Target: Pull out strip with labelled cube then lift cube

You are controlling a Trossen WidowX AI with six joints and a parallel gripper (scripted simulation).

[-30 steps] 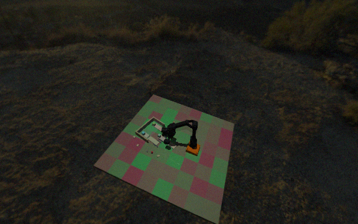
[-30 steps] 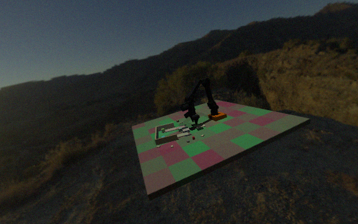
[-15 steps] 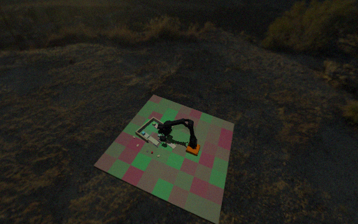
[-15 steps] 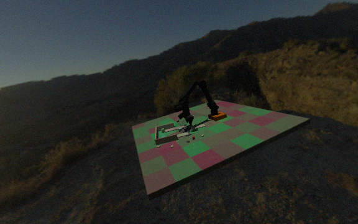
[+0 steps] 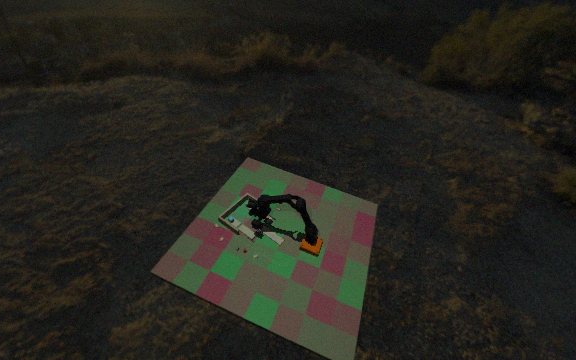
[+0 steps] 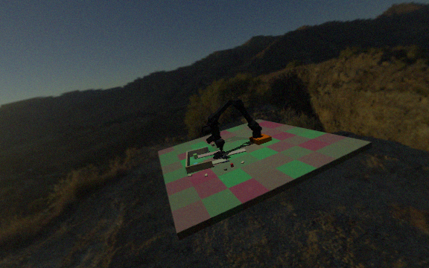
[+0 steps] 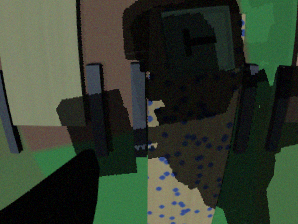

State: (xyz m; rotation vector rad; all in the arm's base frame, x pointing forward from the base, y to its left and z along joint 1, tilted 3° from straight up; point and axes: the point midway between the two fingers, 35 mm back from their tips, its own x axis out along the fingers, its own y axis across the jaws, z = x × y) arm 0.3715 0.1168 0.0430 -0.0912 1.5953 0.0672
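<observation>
Speckled cream cloth is the nearest thing in my wrist view: a strip (image 7: 174, 219) dotted with blue, running from about six o'clock up toward the middle of the picture and passing under a dark cube (image 7: 189, 39) at roughly twelve o'clock. That cube has a faint mark on its upper face, so I take it for the labelled cube, still sitting on the strip it rode in on. My gripper (image 7: 174, 119) hangs over it with the fingers spread wide and nothing between them. From the top view the gripper (image 5: 257, 212) sits at about ten o'clock from the orange base (image 5: 311, 245), close to the open side of the low walled pen (image 5: 232, 210), with pale strips (image 5: 274, 236) lying across the checkered board (image 5: 293, 295) between pen and base. Farther out, a few small bits lie loose on the squares, too small to name. I judge the pulling step done or nearly so and the pick-up now in hand. Next I would centre the open fingers either side of the cube, go down, close on it, and lift straight up.
</observation>
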